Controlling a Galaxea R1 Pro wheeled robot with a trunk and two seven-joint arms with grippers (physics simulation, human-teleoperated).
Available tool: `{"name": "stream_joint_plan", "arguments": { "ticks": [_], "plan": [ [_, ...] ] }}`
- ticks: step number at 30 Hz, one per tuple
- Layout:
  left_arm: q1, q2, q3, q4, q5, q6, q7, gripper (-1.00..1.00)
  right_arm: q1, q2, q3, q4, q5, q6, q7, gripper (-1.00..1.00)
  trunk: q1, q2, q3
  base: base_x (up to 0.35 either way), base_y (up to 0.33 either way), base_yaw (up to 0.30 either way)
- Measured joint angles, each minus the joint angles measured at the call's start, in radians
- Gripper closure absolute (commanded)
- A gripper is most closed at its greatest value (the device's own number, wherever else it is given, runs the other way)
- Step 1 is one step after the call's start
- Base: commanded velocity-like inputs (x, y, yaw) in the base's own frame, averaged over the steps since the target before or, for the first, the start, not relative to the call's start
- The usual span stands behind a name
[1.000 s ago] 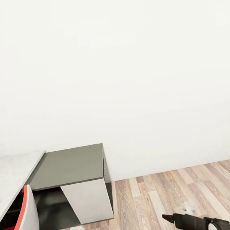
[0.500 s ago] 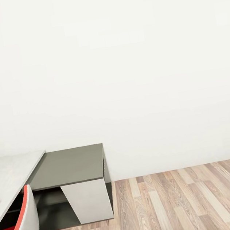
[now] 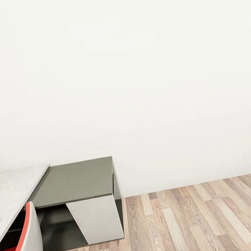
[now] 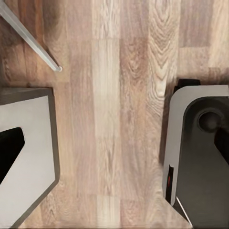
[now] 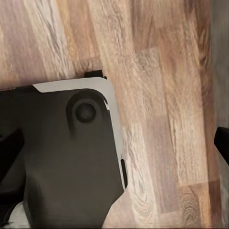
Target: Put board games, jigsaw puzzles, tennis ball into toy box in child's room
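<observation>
One end of the table (image 3: 10,191), with its pale speckled top, shows at the left edge of the head view against a white wall. The board games, jigsaw puzzles, tennis ball, toy box and bed are out of view. Both wrist views look straight down at the wood-plank floor. My left gripper (image 4: 117,148) is open, with dark fingertips (image 4: 223,140) at opposite edges of its view and nothing between them. My right gripper (image 5: 114,143) is open too, its fingertips (image 5: 222,143) wide apart above my own base (image 5: 71,157).
A lower dark grey cabinet (image 3: 75,181) with a white slanted side panel adjoins the table. A white chair with a red seat (image 3: 19,250) stands at the lower left; a thin chair leg (image 4: 28,40) crosses the floor. Wood floor (image 3: 203,218) stretches to the right.
One second ago both grippers showed at the bottom edge of the head view; they have since dropped below it. The room's view has not shifted.
</observation>
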Motion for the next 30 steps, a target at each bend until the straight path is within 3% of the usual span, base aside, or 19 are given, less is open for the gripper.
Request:
{"name": "stream_joint_plan", "arguments": {
  "ticks": [6, 13, 17, 22, 30],
  "plan": [
    [0.009, -0.005, 0.005, 0.0, 0.004, -0.003, 0.053, -1.0, 0.046, 0.009, 0.001, 0.01, -0.001, -0.098, -0.003, -1.0, 0.0, 0.0, 0.0, 0.0, 0.0, 0.0],
    [0.01, -0.016, 0.009, 0.0, 0.005, -0.003, 0.062, -1.0, 0.056, 0.032, 0.004, 0.012, 0.003, -0.118, -0.005, -1.0, 0.0, 0.0, 0.0, 0.0, 0.0, 0.127],
    [0.01, -0.025, 0.01, 0.0, 0.005, -0.003, 0.063, -1.0, 0.057, 0.04, 0.005, 0.012, 0.03, -0.12, -0.006, -1.0, 0.0, 0.0, -0.001, 0.0, 0.0, 0.259],
    [0.01, -0.04, 0.01, 0.0, 0.004, -0.003, 0.064, -1.0, 0.058, 0.044, 0.004, 0.012, 0.095, -0.121, -0.023, -1.0, 0.0, 0.0, -0.002, 0.0, 0.0, 0.281],
    [0.01, -0.042, 0.01, 0.0, 0.005, -0.003, 0.064, -1.0, 0.058, 0.044, 0.004, 0.012, 0.116, -0.121, -0.039, -1.0, 0.0, 0.0, -0.005, 0.0, 0.0, 0.222]
  ]
}}
